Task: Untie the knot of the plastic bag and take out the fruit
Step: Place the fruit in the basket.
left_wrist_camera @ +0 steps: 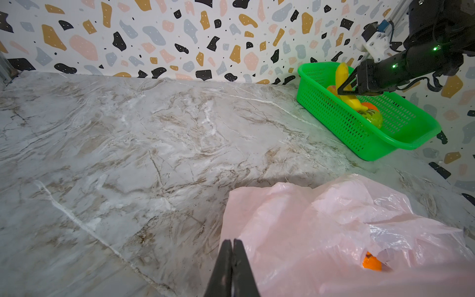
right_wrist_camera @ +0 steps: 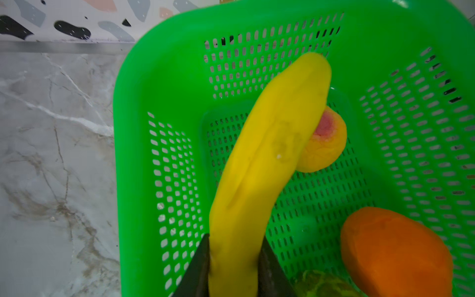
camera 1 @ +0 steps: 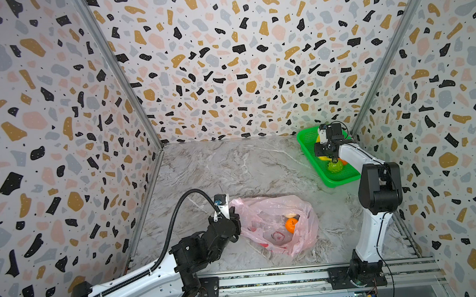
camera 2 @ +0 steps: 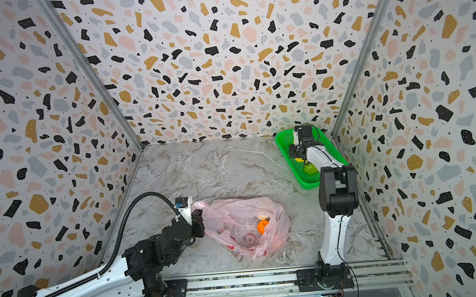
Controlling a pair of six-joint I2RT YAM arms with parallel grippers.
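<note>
Marble table (camera 1: 232,169); right gripper (right_wrist_camera: 232,259) releases banana (right_wrist_camera: 270,154) over basket (right_wrist_camera: 159,77); left gripper (left_wrist_camera: 232,246) pinches bag (left_wrist_camera: 308,231); early release risks rollout.

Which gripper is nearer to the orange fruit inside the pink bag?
Left. The left gripper pinches the plastic bag beside the orange fruit; the right gripper is far off, over the green basket.

Left pincer (left_wrist_camera: 232,246) pinched tight; right pincer (right_wrist_camera: 234,246) opening.
</note>
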